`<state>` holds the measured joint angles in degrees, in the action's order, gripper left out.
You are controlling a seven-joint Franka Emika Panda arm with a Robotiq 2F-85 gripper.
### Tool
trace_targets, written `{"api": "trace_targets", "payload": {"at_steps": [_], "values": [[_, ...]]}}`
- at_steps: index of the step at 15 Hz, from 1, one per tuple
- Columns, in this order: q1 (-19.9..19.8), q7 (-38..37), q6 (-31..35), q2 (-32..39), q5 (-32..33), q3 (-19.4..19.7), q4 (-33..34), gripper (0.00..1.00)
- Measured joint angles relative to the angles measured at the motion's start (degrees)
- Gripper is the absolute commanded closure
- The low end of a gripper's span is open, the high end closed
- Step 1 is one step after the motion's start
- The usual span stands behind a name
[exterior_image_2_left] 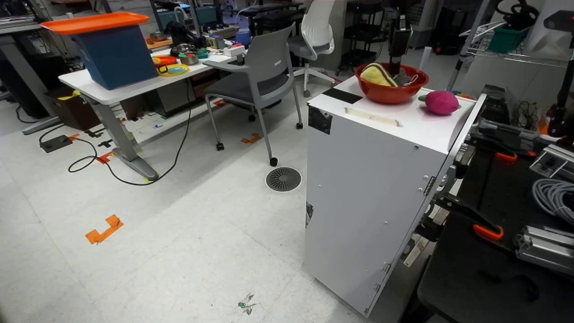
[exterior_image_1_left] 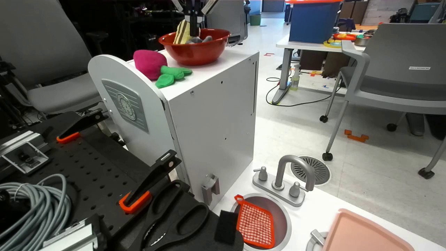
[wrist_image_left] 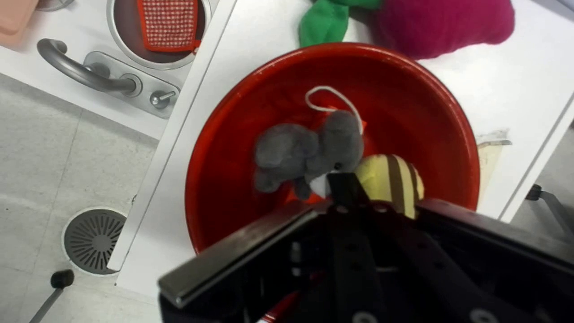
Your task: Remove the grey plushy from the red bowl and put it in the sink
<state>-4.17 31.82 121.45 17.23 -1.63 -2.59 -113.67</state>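
Claw (exterior_image_1_left: 194,33) pointing down in both exterior views, fingers (wrist_image_left: 344,186) together, metal links (wrist_image_left: 237,255) slanting inward.

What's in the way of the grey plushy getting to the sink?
The red bowl: its wall surrounds the grey plushy, so the toy probably needs lifting over the rim. Also, a red checked pad lies in the sink, covering part of it.
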Motion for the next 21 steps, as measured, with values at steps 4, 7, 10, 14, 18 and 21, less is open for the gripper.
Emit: {"api": "trace_targets", "payload": {"at_steps": [4,7,10,14,18,21], "values": [[0.00,0.00,-0.01,0.00,0.00,0.00,0.00,0.58],[0.00,0.00,-0.05,0.00,0.11,0.00,0.00,0.37],[0.00,0.00,-0.31,0.00,0.38,0.00,0.00,0.16],[0.00,0.00,-0.96,0.03,0.59,0.00,0.00,0.00],[0.00,0.11,-1.22,0.29,1.01,0.00,0.02,0.00],[-0.01,0.11,-1.35,1.09,1.48,0.01,0.28,0.00]]}}
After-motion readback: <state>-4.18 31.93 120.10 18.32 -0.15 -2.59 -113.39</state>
